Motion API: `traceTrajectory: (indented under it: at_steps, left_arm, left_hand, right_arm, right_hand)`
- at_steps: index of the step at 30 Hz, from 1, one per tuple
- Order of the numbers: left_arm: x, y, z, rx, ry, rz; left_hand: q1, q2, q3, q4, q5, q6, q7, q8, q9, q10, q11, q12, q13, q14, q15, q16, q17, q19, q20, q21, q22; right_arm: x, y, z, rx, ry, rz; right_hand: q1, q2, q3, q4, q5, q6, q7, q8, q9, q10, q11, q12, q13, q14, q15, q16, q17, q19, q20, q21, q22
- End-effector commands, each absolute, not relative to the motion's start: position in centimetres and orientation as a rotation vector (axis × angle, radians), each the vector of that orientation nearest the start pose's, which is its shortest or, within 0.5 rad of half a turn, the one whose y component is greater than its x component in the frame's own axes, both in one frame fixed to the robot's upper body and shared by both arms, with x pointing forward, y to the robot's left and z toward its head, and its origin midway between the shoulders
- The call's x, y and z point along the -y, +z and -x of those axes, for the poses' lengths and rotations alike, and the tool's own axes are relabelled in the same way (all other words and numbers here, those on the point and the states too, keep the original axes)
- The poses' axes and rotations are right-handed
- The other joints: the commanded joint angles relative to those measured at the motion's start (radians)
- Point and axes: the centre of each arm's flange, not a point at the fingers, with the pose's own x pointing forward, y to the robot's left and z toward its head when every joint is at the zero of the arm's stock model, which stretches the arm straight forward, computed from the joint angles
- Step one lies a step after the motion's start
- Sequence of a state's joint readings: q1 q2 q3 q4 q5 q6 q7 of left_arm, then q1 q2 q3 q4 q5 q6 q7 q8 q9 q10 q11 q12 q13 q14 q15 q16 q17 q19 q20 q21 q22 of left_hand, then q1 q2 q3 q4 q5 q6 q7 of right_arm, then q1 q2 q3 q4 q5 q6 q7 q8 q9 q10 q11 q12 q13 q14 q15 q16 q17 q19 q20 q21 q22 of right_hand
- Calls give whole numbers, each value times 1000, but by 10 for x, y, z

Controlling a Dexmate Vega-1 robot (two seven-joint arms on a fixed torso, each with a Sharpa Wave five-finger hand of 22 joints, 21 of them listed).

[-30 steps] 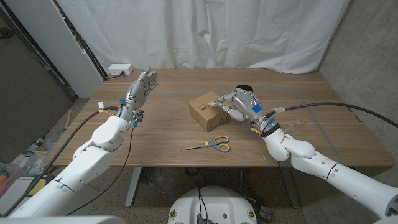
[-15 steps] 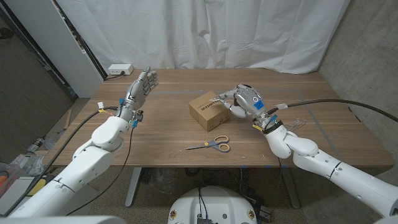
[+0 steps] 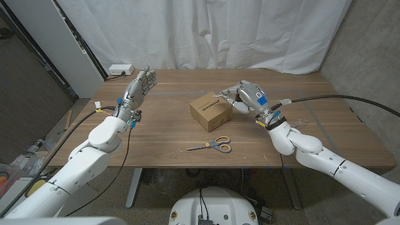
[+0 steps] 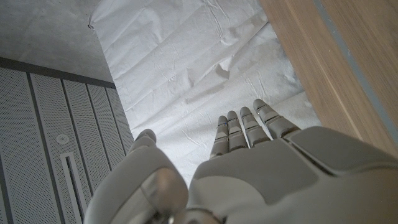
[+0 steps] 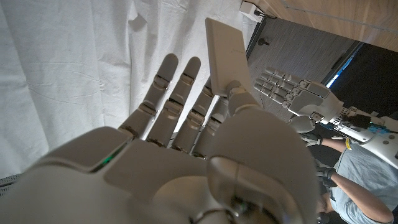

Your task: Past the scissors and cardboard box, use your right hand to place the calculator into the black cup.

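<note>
The right hand (image 3: 245, 97) hung above the table (image 3: 156, 134), just beyond the cardboard box (image 3: 209, 110), with its fingers pinched on the calculator (image 5: 225, 57), a thin pale slab that stood up past the fingertips in the right wrist view. That hold looked shallow, taking 1 end of the slab only, so the main risk judged from here was the calculator swinging or slipping out during the carry, most likely onto the box directly beneath. A low pass could also clip the box's top edge. The scissors (image 3: 212, 145) lay nearer the robot, close to the box, and seemed no obstacle.

The black cup could not be made out; the right hand covered the spot behind the box where it might have stood, so nothing could be said of its contents. The box was shut, its inside unseen.

The left hand (image 3: 139, 86) was raised at the table's left side, fingers apart and holding nothing.
</note>
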State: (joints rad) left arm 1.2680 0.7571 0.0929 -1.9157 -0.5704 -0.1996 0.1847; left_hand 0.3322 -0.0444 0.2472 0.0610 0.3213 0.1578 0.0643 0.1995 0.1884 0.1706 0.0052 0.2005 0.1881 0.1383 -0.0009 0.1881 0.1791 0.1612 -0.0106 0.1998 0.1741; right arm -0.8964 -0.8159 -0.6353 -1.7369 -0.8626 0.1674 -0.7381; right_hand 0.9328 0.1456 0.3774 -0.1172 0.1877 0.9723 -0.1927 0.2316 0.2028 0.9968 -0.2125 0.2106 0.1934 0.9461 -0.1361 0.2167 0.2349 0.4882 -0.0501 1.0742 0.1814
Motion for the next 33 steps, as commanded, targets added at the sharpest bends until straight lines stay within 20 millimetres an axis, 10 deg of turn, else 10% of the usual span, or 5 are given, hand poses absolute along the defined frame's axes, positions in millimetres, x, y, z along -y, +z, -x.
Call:
traceTrajectory:
  at_steps: [1,33]
  left_arm:
    - [-325,2,-512,729,-106,-125]
    - [-340,1,-507,769,-82,-104]
  left_hand:
    - [8,1,-2,0,-3,7,1,0,1,2,1,0,3,6,-1,1,5,2,-1,0,5]
    - [11,3,-7,1,-3,7,0,0,1,2,0,0,3,5,1,1,5,1,0,0,5]
  right_arm:
    - [189,-5,-525,1356,-204,1311]
    - [199,29,-536,1269,-224,1279]
  right_hand:
    - [-5,2,13,0,5,63,-28,1,106,5,-3,1,2,11,-82,3,1,2,-146,8,2]
    - [-9,0,24,-2,5,65,-28,-3,108,0,-3,1,2,25,-84,4,-2,4,-141,15,0]
